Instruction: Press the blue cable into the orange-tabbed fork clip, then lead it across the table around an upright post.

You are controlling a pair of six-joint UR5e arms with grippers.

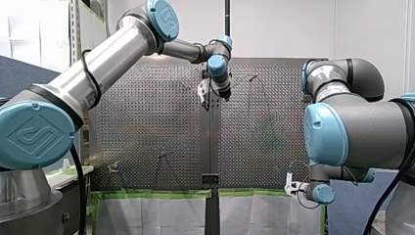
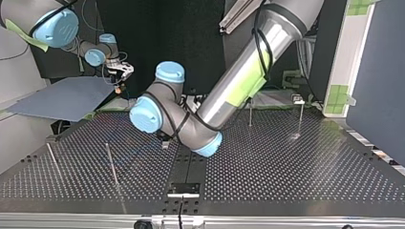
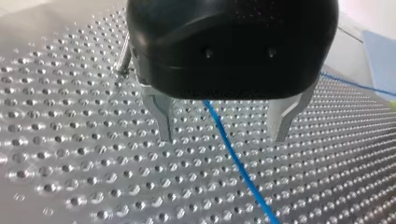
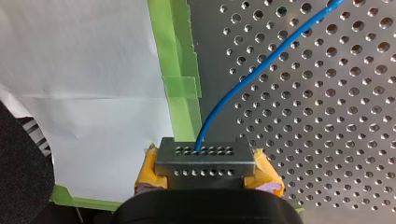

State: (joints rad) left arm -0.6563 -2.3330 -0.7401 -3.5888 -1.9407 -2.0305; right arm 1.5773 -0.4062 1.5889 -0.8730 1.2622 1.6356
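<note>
Fingers (image 3: pixel 161 116) of left gripper (image 3: pixel 223 137) spread, blue cable (image 3: pixel 243 168) btwn them over open table (image 3: pixel 70 163); right gripper (image 4: pixel 205 161) pinches it at green-taped edge (image 4: pixel 180 93).

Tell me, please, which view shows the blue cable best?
The right wrist view: the blue cable runs clearly from my right tool across the table. The left wrist view shows a stretch between my left tool's open fingers; front and top barely show it.

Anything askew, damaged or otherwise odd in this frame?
Nothing stands out. The blue cable leaves my right gripper, shut on it, in a smooth unkinked curve and runs straight between my left gripper's open fingers. The green tape at the table's edge is patched, but lies flat.
</note>
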